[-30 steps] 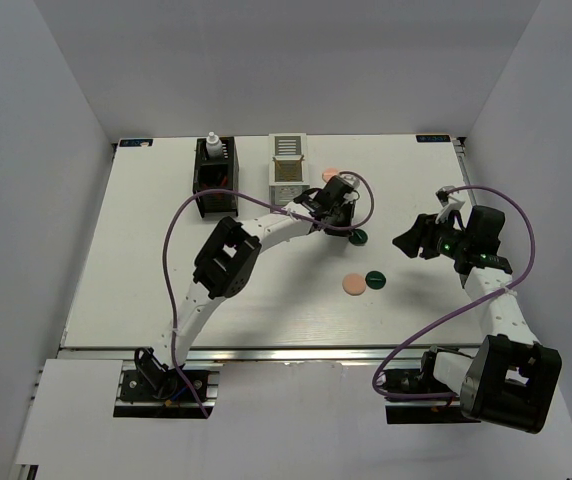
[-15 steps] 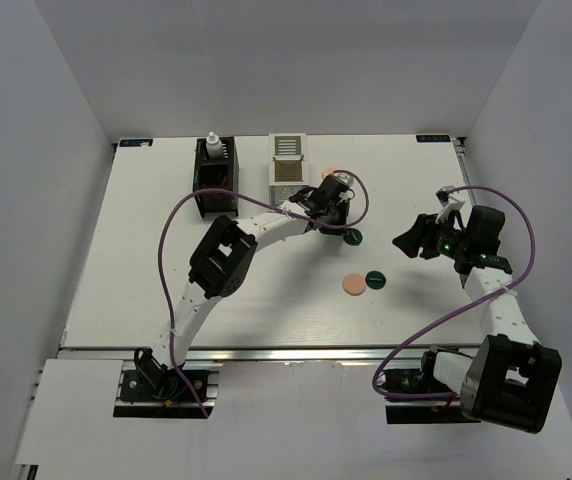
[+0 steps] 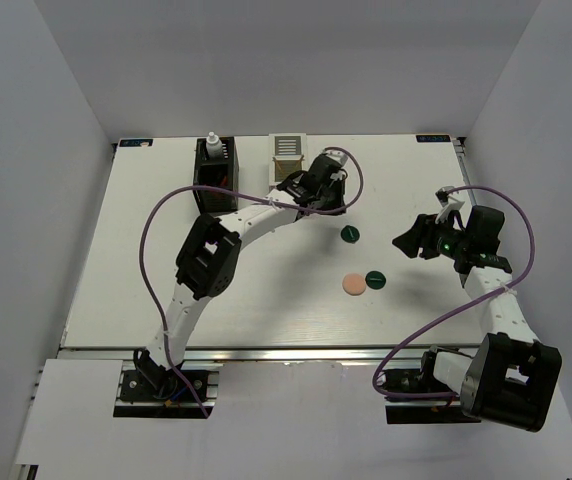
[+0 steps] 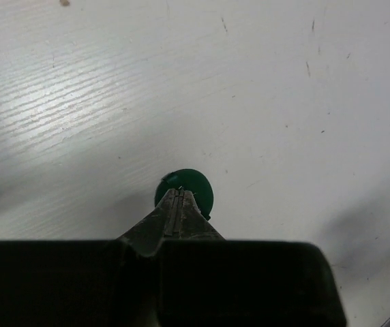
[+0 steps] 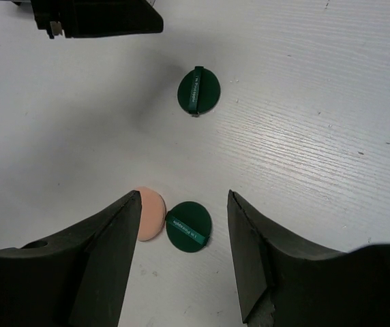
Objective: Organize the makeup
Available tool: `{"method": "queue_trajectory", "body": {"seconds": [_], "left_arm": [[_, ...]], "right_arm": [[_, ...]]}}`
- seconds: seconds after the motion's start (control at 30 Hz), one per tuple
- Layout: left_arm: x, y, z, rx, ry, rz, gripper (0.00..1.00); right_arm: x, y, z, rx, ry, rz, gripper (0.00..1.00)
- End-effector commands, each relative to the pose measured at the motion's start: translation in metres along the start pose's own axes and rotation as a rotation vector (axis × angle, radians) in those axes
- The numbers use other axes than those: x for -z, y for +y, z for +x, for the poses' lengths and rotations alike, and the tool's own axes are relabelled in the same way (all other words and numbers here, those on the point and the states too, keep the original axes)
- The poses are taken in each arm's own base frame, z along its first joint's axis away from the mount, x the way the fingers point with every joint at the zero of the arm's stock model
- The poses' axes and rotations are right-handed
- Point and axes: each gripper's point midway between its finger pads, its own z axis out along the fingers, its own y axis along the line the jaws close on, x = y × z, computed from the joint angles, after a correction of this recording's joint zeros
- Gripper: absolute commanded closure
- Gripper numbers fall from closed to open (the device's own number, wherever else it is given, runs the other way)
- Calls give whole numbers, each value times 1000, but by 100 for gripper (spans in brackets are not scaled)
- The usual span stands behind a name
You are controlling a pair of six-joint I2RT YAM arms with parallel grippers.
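Top external view, from the left: a black slatted box [image 3: 214, 178] stands near the far edge of the table [image 3: 146, 270], with a white bottle [image 3: 212, 143] upright in its back end. Beside it to the right stands a white slatted box [image 3: 287, 155]. The left gripper [image 3: 328, 195] hangs just right of that box, its fingers [image 4: 171, 216] pressed together with nothing seen between them. In the left wrist view, a lone green disc [image 3: 349, 234] lies flat on the table past the tips. Nearer the arms, a peach disc [image 3: 353, 285] and a second green disc [image 3: 374, 278] lie touching. The right gripper [image 3: 404, 242] hovers right of all three, jaws spread and holding nothing.
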Motion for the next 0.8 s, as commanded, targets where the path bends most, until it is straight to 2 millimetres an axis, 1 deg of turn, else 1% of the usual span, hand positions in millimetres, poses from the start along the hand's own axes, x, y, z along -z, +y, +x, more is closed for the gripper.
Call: {"method": "queue_trajectory", "body": {"seconds": [0.0,0.1,0.13,0.17,0.2,0.23,0.3,0.37,0.57,0.6,0.77], "left_arm": [[35,-24,-50,-9,-120,55,100],[30,-24,-38,-11,-71,74,100],[22,-22,-27,-10,-34,80,78],[20,-22,-25,-11,-23,84,67],[18,-21,-18,-11,1,85,60],[15,-20,-11,-11,21,88,51],[12,-17,-4,-18,40,89,44],[9,-15,2,-24,56,93,40],[-3,-16,18,-53,92,95,38],[-8,-14,24,-56,104,88,38],[-17,-19,38,-97,119,65,38]], "right_arm": [[0,0,-6,9,-19,-5,41],[0,0,-4,6,-14,-5,41],[0,0,-3,6,-14,-7,41],[0,0,-3,6,-14,-7,41],[0,0,-3,7,-15,-5,41],[0,0,-3,7,-15,-5,41],[1,0,-3,10,-15,-5,41],[1,0,-2,8,-14,-4,41],[0,0,-1,4,-13,-6,41],[0,-1,-1,3,-14,-5,41],[0,-1,0,2,-12,-5,41]]}}
